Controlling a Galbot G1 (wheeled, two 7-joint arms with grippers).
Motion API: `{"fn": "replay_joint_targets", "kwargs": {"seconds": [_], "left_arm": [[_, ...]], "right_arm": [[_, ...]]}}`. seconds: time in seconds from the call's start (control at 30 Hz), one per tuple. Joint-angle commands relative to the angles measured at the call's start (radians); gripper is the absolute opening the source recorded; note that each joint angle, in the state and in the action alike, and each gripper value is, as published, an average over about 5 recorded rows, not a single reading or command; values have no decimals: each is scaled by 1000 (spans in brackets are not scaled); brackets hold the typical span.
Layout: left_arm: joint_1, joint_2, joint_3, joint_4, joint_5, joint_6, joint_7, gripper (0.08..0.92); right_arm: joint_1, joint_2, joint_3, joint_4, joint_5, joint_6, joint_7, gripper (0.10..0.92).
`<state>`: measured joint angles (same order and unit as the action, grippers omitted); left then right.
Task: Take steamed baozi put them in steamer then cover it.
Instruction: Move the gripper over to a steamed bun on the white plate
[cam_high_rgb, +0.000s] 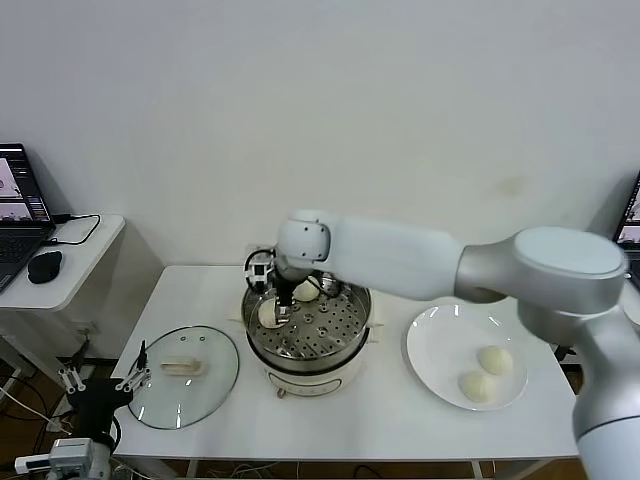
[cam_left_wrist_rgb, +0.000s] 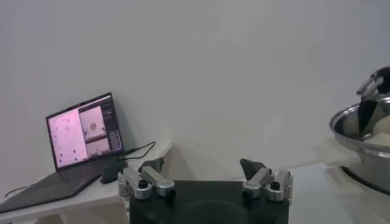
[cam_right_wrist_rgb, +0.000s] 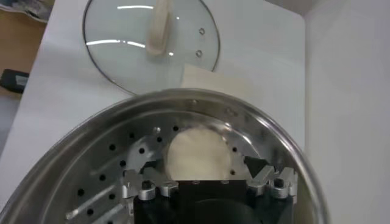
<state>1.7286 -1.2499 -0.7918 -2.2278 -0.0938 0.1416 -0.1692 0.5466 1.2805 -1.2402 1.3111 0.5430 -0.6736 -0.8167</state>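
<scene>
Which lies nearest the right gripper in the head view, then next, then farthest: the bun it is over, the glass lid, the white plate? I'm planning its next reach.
From the right gripper, open inside the steamer:
1. Bun, directly at its fingertips on the perforated tray.
2. Glass lid, on the table to the robot's left.
3. White plate, on the robot's right, holding two buns.

head overhead, wrists close, steamer shared

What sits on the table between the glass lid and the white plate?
The steamer, in the head view, with the right gripper inside it over a baozi.
</scene>
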Motion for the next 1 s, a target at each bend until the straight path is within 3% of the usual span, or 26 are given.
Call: {"fn": "replay_joint_targets", "kwargs": {"seconds": [0.03,0.23,0.43,0.77,1.0], "left_arm": [[2,3,2,-4,1,1,1,823],[13,10,8,-14,1,1,0,823],[22,9,21,-23,7,1,0,823],[24,-11,54,-17,33,1,1,823],[15,-19,72,-2,55,1,4,823]], "right_arm": [[219,-273,-42,227,-11,34,-136,823],[268,-562,-97,384,-140,134,-239,822],[179,-818,-119,441,-337,283,-293,823],[-241,-981,115,403,-586,383,-287,823],[-621,-1010,408,362,-652,435,-273,823]]}}
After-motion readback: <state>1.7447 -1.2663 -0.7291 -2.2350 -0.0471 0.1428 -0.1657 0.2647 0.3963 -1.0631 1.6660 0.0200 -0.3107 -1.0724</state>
